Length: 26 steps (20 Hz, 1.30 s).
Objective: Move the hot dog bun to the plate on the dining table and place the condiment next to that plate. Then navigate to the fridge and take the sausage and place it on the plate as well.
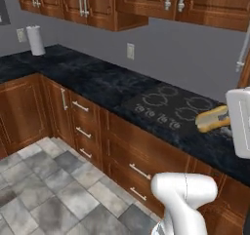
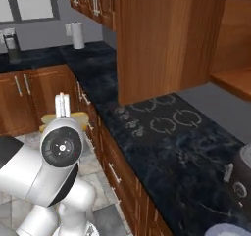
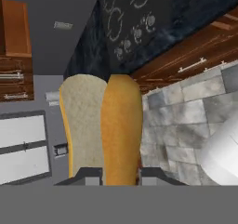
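Tool (image 3: 120,174) clamps hot dog bun (image 3: 104,125); no readable writing.

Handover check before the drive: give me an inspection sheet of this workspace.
Surface: black counter with a built-in stove.
Job's things: bun held in the air; in the left base view it shows above the counter's front edge.
Clutter: paper towel roll at the counter's far end.
Hand: hand shut on the bun.
Cables: nothing seen.
Surroundings: wooden cabinets above and drawers below, grey tiled floor, wall outlet.
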### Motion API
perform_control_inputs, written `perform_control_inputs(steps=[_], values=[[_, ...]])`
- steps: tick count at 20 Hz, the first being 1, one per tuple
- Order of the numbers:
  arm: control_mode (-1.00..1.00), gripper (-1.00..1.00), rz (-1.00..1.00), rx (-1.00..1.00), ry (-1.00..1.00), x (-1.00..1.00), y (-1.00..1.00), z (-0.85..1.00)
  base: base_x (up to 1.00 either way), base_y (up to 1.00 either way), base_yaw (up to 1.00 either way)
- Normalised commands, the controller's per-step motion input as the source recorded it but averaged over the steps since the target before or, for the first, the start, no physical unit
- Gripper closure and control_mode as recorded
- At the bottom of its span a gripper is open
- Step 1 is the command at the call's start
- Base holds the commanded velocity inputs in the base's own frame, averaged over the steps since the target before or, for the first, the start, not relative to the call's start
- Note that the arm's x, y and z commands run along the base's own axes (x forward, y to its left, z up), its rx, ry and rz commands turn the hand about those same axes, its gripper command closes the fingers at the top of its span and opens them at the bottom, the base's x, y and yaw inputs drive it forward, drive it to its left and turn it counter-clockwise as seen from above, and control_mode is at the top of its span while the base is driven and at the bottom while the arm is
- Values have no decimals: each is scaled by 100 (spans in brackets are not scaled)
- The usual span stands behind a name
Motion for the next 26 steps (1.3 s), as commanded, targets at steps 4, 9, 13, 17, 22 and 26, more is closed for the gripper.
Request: perform_control_inputs(steps=[4, 9, 13, 17, 22, 26], values=[[100, 100, 0, 0, 0, 0, 0, 0, 0, 53, 80], [100, 100, 0, 0, 0, 0, 0, 0, 0, 51, 81], [100, 100, 0, 0, 0, 0, 0, 0, 0, 50, 81], [100, 100, 0, 0, 0, 0, 0, 0, 0, 49, 81], [100, 100, 0, 0, 0, 0, 0, 0, 0, 48, 80], [100, 100, 0, 0, 0, 0, 0, 0, 0, 46, 77]])
